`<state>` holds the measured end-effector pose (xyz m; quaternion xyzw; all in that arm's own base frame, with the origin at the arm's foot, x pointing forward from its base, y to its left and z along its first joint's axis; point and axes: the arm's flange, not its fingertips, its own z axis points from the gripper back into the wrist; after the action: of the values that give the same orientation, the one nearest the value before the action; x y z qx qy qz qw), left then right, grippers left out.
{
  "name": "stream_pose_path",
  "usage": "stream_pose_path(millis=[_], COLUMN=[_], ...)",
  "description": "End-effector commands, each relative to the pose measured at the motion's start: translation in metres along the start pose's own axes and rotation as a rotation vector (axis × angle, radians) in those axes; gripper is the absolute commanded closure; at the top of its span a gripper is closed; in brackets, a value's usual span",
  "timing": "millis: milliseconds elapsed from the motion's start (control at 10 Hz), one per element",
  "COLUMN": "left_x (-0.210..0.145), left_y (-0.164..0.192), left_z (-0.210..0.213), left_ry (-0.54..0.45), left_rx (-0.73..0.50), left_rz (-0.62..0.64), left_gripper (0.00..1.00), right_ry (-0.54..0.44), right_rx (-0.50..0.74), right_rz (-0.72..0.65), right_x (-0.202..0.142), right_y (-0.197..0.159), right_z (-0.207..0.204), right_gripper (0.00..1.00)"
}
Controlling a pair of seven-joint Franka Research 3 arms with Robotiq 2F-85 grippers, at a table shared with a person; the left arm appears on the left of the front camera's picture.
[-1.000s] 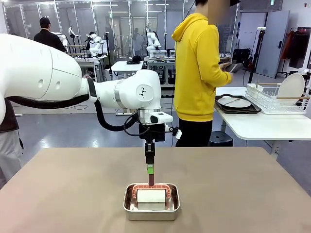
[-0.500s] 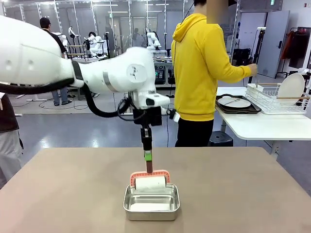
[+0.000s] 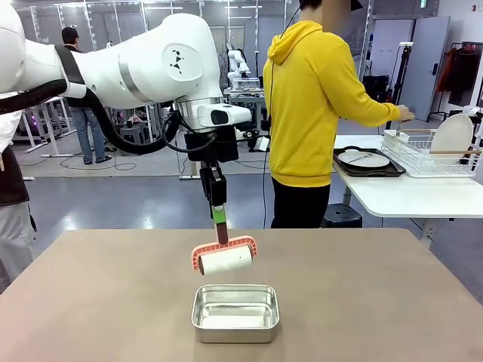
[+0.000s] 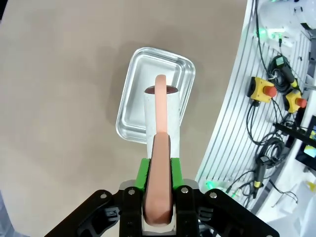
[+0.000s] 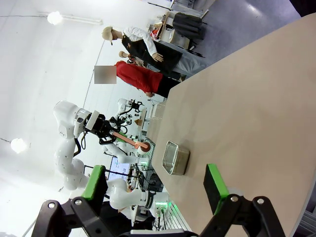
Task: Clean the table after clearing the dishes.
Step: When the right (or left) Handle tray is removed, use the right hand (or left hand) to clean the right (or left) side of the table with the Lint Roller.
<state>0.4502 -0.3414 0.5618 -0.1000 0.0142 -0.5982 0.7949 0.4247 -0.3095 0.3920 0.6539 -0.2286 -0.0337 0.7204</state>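
Observation:
My left gripper point(image 3: 219, 215) is shut on the reddish handle of a lint roller point(image 3: 225, 259), which hangs tilted in the air just above a small steel pan point(image 3: 235, 311) on the brown table point(image 3: 98, 302). In the left wrist view the roller point(image 4: 161, 123) runs out from between the green pads point(image 4: 143, 170) over the pan point(image 4: 143, 84). A white plate with cutlery on a dark tray point(image 3: 364, 160) lies on the white side table, and another plate point(image 3: 453, 136) stands in the wire rack. My right gripper point(image 5: 155, 180) is open, with nothing between its fingers, near the table's edge.
A person in a yellow hoodie point(image 3: 309, 105) stands at the far side, one hand stretched to the wire rack point(image 3: 426, 151) on the white table point(image 3: 407, 196). The right wrist view shows the pan point(image 5: 175, 157) far off on the brown top point(image 5: 247, 98).
My left arm lifted the roller out of the pan, up and slightly left. The person's arm reached out to the rack.

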Motion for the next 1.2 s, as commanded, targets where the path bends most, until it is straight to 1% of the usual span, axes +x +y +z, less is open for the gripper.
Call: stream_pose_path(millis=[0,300,400,500,600,800,900,1100], left_x=[0.003,0.003,0.004,0.012,0.006,-0.032,-0.057,-0.105], left_y=[0.005,0.005,0.006,0.015,0.031,0.063,0.073,0.083], left_z=[-0.005,-0.005,-0.012,-0.012,-0.007,-0.010,-0.009,-0.010], left_ry=[0.005,0.005,0.011,-0.055,-0.128,-0.202,-0.277,-0.375], left_rx=[-0.008,-0.008,-0.020,-0.038,-0.100,-0.131,-0.193,-0.242], left_rz=[-0.025,-0.025,-0.003,0.058,0.120,0.295,0.367,0.469], left_gripper=[1.00,1.00,0.79,0.79,0.79,0.79,0.79,0.79], right_ry=[0.014,0.014,0.014,0.014,0.014,0.014,0.014,0.014], right_rx=[-0.005,-0.005,-0.005,-0.005,-0.005,-0.005,-0.005,-0.005], right_rz=[0.000,0.000,0.000,0.000,0.000,0.000,0.000,0.000], right_x=[-0.001,-0.001,-0.001,-0.001,-0.001,-0.001,-0.001,-0.001], right_y=[0.004,0.004,0.004,0.004,0.004,0.004,0.004,0.004], right_z=[0.000,0.000,0.000,0.000,0.000,0.000,0.000,0.000], right_gripper=[0.00,0.00,0.00,0.00,0.00,0.00,0.00,0.00])
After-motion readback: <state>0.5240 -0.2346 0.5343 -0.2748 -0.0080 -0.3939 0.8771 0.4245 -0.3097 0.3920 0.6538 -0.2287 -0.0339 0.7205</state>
